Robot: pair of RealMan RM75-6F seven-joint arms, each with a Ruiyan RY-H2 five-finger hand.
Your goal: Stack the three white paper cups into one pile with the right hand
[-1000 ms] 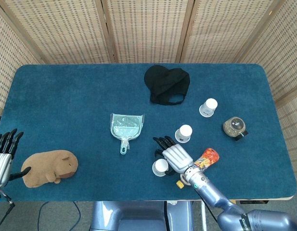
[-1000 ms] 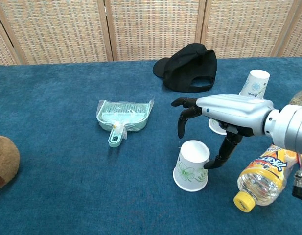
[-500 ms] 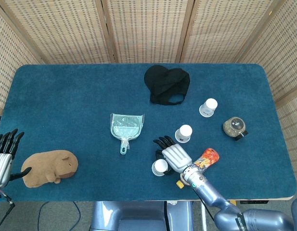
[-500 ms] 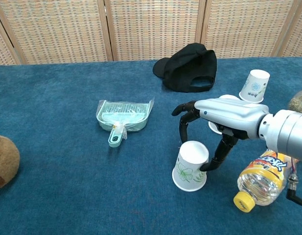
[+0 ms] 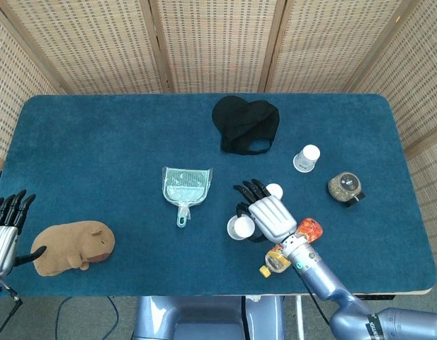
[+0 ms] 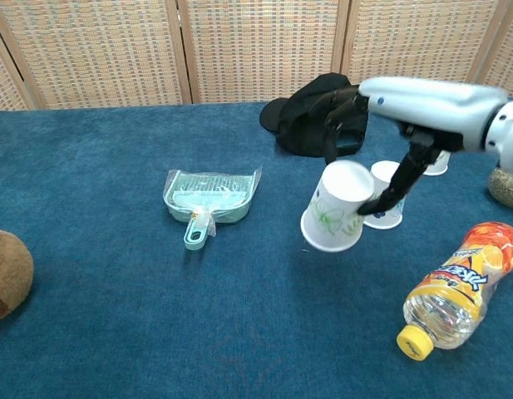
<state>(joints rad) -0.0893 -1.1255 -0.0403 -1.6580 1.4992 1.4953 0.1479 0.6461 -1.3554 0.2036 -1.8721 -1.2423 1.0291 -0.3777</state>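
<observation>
Paper cup number one (image 6: 337,208) hangs tilted above the table, pinched in the right hand (image 6: 422,104), just beside the second cup (image 6: 384,196). By my reckoning it now needs carrying over that upturned cup, levelling, then lowering on; the third cup (image 5: 307,158) waits further back.

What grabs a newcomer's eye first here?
The right hand, right of centre over the blue table, holds a white paper cup lifted and tilted, mouth down, beside a second cup standing upside down. Next, the orange-labelled bottle lying on its side at the near right edge, and the black cap toward the back.
</observation>
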